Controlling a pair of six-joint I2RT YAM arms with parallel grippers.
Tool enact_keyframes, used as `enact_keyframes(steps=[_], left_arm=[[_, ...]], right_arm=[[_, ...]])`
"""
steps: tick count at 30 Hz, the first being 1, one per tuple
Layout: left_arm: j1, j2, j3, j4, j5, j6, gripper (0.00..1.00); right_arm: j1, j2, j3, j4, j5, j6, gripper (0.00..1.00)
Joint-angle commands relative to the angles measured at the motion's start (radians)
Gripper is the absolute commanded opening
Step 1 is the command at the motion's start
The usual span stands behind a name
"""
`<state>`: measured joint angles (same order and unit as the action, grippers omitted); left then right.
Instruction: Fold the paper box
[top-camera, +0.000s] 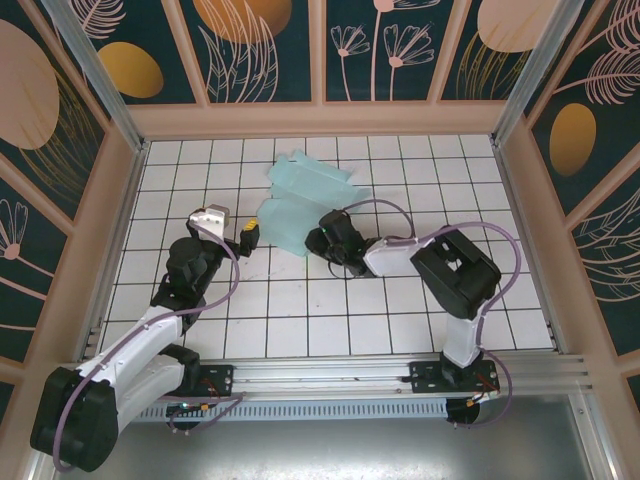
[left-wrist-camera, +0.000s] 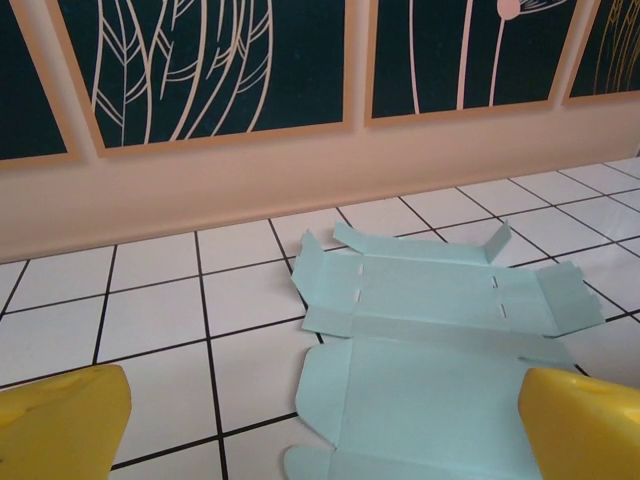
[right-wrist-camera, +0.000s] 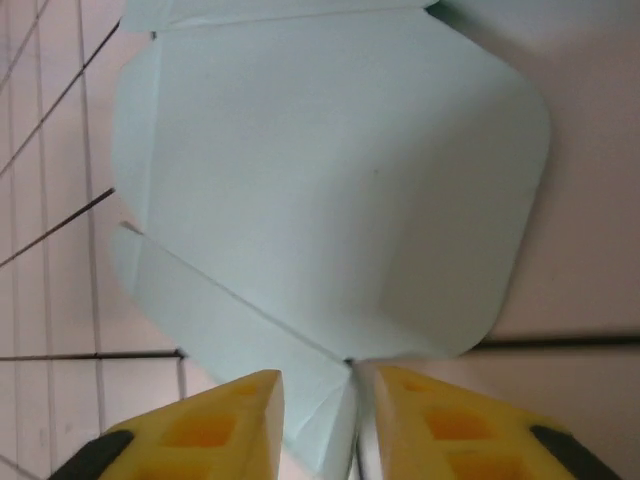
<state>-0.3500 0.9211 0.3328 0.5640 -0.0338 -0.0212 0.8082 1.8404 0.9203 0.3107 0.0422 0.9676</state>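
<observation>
paper box (top-camera: 290, 222) is shown flat and unfolded on the tiled table (top-camera: 400, 320). left gripper (top-camera: 247, 238) is held wide open, empty, just beside it; right gripper (right-wrist-camera: 325, 418) is parted slightly around a flap edge.

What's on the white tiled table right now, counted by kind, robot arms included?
Paper box, a flat pale teal cut-out with flaps: 1
Robot arms: 2, the left arm and the right arm
Total: 3
</observation>
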Motion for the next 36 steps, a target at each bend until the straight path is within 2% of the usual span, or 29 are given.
enact_keyframes(steps=[1,4,6,8,14,19,23,26,29,36], left_arm=[[-0.007,0.005,0.010,0.012,0.004,-0.036,0.99],[-0.012,0.015,0.012,0.022,0.003,-0.059,0.99],[-0.015,0.023,0.011,0.036,0.006,-0.077,0.99],[-0.018,0.035,0.011,0.050,0.011,-0.090,0.99],[-0.027,0.052,0.023,0.071,-0.018,-0.109,0.99],[-0.030,0.050,0.027,0.058,-0.016,-0.121,0.99],[-0.030,0.025,0.018,0.036,-0.016,-0.133,0.99],[-0.032,-0.009,0.006,0.037,-0.020,-0.154,0.99],[-0.031,-0.047,-0.020,0.093,-0.031,-0.229,0.99],[-0.031,0.012,0.031,0.034,-0.038,-0.368,0.99]], right_arm=[[-0.004,-0.109,-0.031,0.025,0.120,-0.044,0.52],[-0.041,-0.165,-0.031,-0.014,0.173,-0.153,0.65],[-0.100,-0.169,-0.016,-0.018,0.108,-0.229,0.70],[-0.180,-0.138,0.035,-0.051,-0.010,-0.268,0.73],[-0.296,0.053,0.271,-0.170,-0.144,-0.401,0.76],[-0.308,0.248,0.517,-0.312,-0.168,-0.492,0.77],[-0.307,0.326,0.588,-0.327,-0.179,-0.486,0.77],[-0.305,0.336,0.559,-0.315,-0.188,-0.467,0.77],[-0.295,0.302,0.473,-0.287,-0.171,-0.450,0.77],[-0.257,0.145,0.190,-0.180,-0.079,-0.356,0.77]])
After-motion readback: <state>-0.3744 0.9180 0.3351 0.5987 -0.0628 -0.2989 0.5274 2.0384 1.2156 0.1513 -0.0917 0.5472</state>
